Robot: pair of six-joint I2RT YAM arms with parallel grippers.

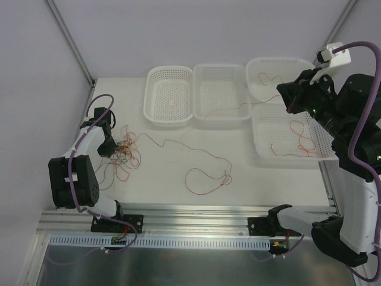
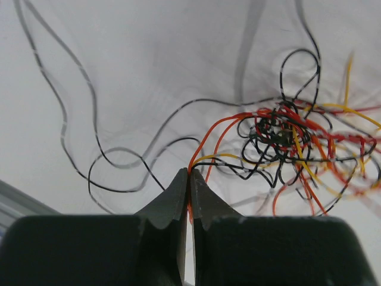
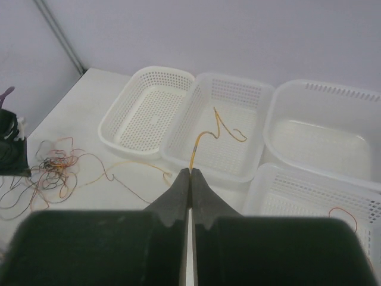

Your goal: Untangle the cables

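1. Our left jaws are pressed together on a pair of orange strands [image 2: 205, 136]. These leave the tips and arc ahead and to the right into the knotted clump [image 2: 286, 137] of red, orange, yellow and black cables. We read this pinch as an anchor, so that a pull from elsewhere does not drag the whole knot along.
2. Loose black strands [image 2: 89, 161] loop over the counter [image 2: 166, 53] ahead and to the left of those jaws, outside the knot's core.
3. Our right jaws are likewise closed tight, pinching one orange-yellow strand [image 3: 196, 143] at the very tip. It rises ahead of them and curls in front of the middle basket [image 3: 238, 95].
4. From above, the right jaws hang high over the right-hand baskets. A long thin cable [image 1: 227, 176] appears to trail from them across the counter in loops towards the clump. We think they are held high to draw that length clear of the tangle.
5. The basket below the right jaws holds lone red strands [image 1: 300, 140], and the one just beyond them is empty. The leftmost basket [image 1: 169, 95] shows none. So the baskets seem to be where freed cables go.
6. We judge most of the untangling is not yet done. The next pull calls for care, since such thin wire could cinch the knot tighter.
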